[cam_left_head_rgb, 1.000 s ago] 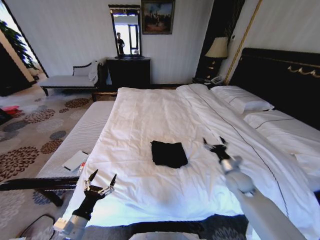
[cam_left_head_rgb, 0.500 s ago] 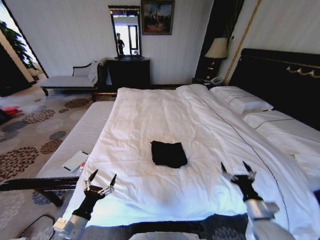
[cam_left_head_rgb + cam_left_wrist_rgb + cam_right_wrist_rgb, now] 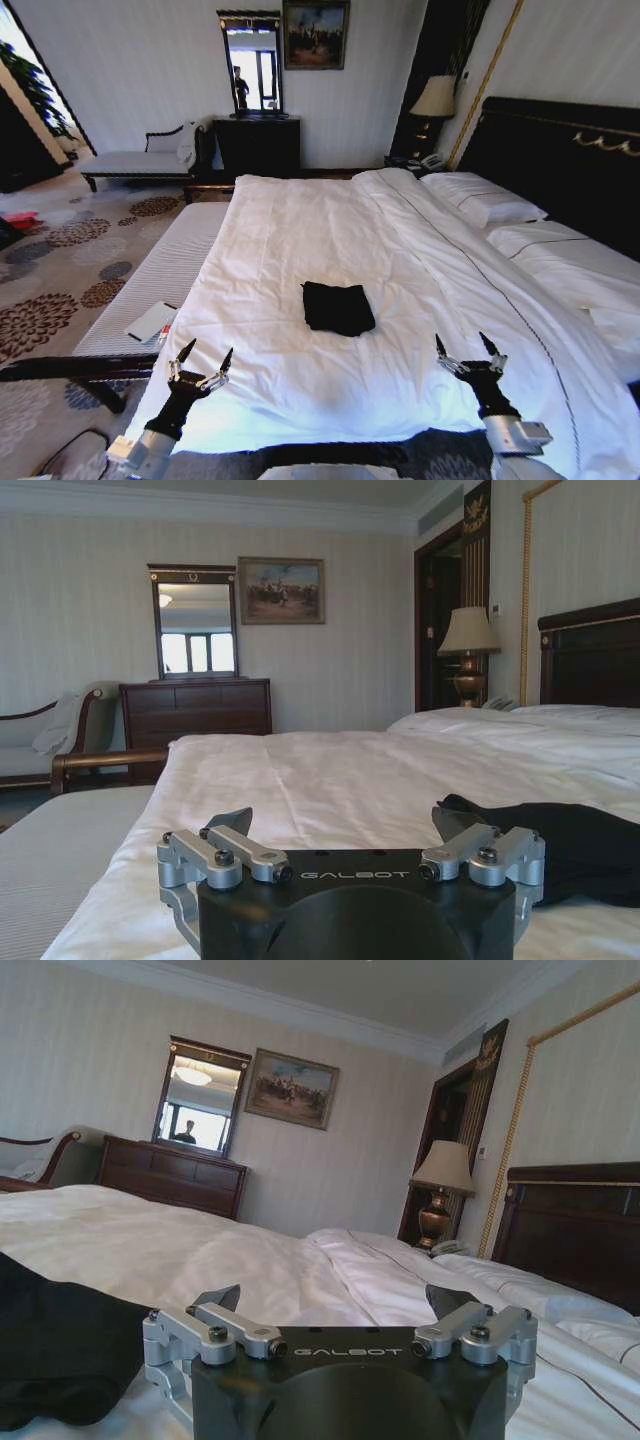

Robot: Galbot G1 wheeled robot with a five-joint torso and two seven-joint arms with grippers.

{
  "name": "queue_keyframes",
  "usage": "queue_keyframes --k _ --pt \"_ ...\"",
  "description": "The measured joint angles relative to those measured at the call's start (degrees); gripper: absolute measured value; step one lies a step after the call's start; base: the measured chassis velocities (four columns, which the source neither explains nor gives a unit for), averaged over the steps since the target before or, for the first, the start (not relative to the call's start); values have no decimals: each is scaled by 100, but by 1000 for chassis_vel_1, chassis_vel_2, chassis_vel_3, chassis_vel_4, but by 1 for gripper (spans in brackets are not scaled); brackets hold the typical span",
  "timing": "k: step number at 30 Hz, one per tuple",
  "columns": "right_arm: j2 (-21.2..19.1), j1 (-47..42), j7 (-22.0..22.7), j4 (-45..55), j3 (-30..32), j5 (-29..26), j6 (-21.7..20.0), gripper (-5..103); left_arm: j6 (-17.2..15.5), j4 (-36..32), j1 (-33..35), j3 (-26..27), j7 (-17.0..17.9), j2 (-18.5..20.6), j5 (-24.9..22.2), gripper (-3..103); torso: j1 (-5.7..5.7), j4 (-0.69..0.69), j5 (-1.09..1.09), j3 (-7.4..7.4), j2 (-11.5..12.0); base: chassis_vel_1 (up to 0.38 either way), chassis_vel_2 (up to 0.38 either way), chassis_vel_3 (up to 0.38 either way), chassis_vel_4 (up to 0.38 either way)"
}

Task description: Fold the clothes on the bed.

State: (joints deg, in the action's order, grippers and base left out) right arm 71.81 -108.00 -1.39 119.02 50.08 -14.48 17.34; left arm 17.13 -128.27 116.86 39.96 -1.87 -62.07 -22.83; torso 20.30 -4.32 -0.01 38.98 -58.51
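The clothes (image 3: pixel 339 307) — a single black garment — lie as a compact, roughly square bundle on the bed (image 3: pixel 300 220), a little toward the foot edge and nearer the long side by the robot. The edges look doubled over and slightly rumpled, so the folding seems largely done already; judging from this alone, what may remain is at most a tidying of the lower edge, which bulges unevenly. No lettering shows on the upward face.

The left gripper (image 3: pixel 199 366) hangs near the foot corner on the robot's left, just over the edge of the duvet, its two thin dark fingers spread wide with nothing between them. The right gripper (image 3: pixel 467 355) sits near the long edge on the robot's right, low over the duvet and well apart from the garment — its claw also splayed and empty.

The duvet is smooth white cotton with soft creases and a thin dark piping line running across the bed, roughly parallel to the headboard. The fabric of the garment looks matte and limp, a soft knit that slumps into rounded folds in the left wrist view (image 3: pixel 560 845). Behind, the headboard (image 3: pixel 560 150) is dark polished wood with a gold ornament.
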Motion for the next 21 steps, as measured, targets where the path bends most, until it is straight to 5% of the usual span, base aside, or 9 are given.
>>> queue_keyframes --k 21 --pt "-17 25 1 -7 -19 -13 -27 100 0 0 0 0 0 0 0 100 0 0 1 0 1 0 0 0 0"
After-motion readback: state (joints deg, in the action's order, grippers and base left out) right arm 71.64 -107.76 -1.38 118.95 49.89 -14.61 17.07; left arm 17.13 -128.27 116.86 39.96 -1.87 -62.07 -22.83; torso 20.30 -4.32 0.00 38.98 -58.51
